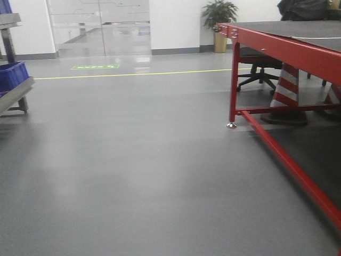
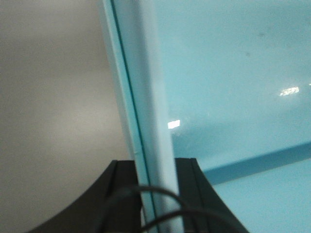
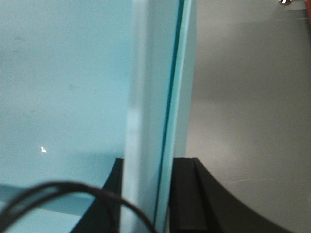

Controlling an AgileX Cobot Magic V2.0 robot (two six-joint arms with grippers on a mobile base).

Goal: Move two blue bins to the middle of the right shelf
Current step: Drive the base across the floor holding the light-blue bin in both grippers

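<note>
The pale blue bin (image 2: 233, 73) hangs between both arms above the grey floor (image 1: 133, 176), open side up. The left gripper (image 2: 155, 165) is pinching one rim (image 2: 146, 97), black fingers (image 2: 121, 194) on either side of the wall. The right gripper (image 3: 150, 162) is pinching the opposite rim the same way. Each rim runs straight away from its wrist camera (a thin dark seam follows it). I can't tell the bin's long axis. Ahead on the right stands a red table (image 1: 282, 42). Far left, a dark blue bin (image 1: 11, 74) sits on a rack (image 1: 16, 90).
</note>
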